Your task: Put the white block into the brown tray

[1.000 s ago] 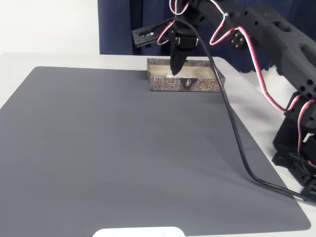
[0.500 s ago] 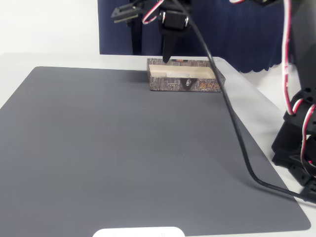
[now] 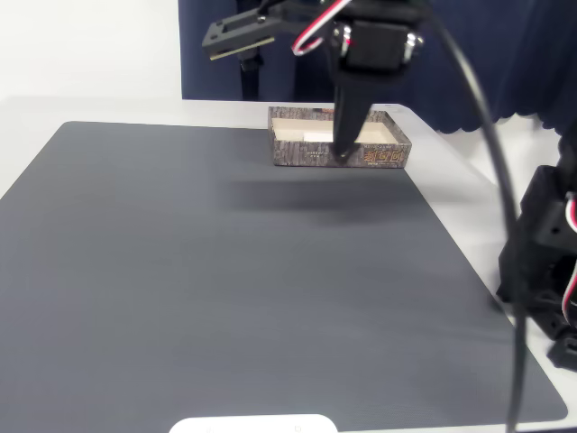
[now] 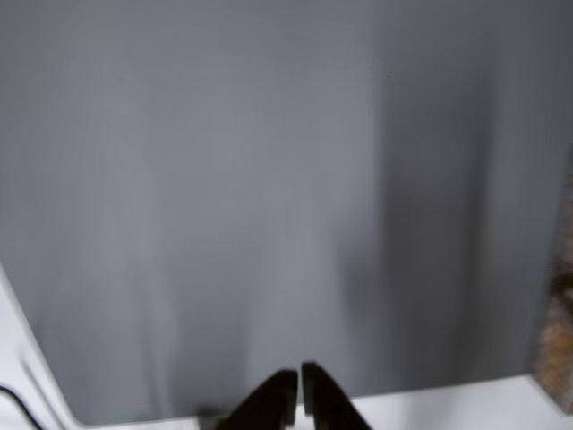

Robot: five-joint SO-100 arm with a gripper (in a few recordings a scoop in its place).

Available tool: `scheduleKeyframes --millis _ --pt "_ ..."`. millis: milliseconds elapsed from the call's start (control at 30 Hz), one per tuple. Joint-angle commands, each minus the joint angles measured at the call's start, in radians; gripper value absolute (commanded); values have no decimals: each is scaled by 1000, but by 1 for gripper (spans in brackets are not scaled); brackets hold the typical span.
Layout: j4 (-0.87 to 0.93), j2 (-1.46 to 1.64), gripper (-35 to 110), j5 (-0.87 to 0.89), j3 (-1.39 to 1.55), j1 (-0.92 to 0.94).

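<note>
In the fixed view, the brown tray [image 3: 339,149] sits at the far edge of a dark grey mat [image 3: 225,289] that covers most of the white surface [image 3: 81,108]. Its bark-patterned front wall with gold lettering faces the camera, and its cream interior is open to view. The white block [image 3: 315,137] lies flat inside the tray, left of the middle. The gripper [image 3: 343,155] hangs from the black arm with its dark fingers pointing down, their tips drawn in front of the tray's near wall, just right of the block as seen here and raised above the mat. The block is apart from the gripper and nothing is held. A black cable [image 3: 491,180] runs down the right side, and a dark blue curtain [image 3: 505,63] hangs behind. A flat white rounded object [image 3: 254,424] shows at the near edge.

In the wrist view, blurred, the gripper [image 4: 299,390] shows at the bottom with its two fingertips nearly touching, only a thin slit between them, and empty. Grey mat [image 4: 224,179] spreads beyond, and a sliver of the brown tray [image 4: 560,340] shows at the right edge.
</note>
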Motion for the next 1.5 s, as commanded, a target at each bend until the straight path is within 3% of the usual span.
scheduleKeyframes --millis 0,233,500,633,1067,1467 --pt "-46 184 0 101 124 -112" --pt "-121 466 0 276 463 -311" --pt "-279 689 0 331 736 -388" --pt "-365 851 0 337 871 -388" --pt "-379 1226 0 365 1144 -350" --pt "-385 1262 0 353 1236 -351"
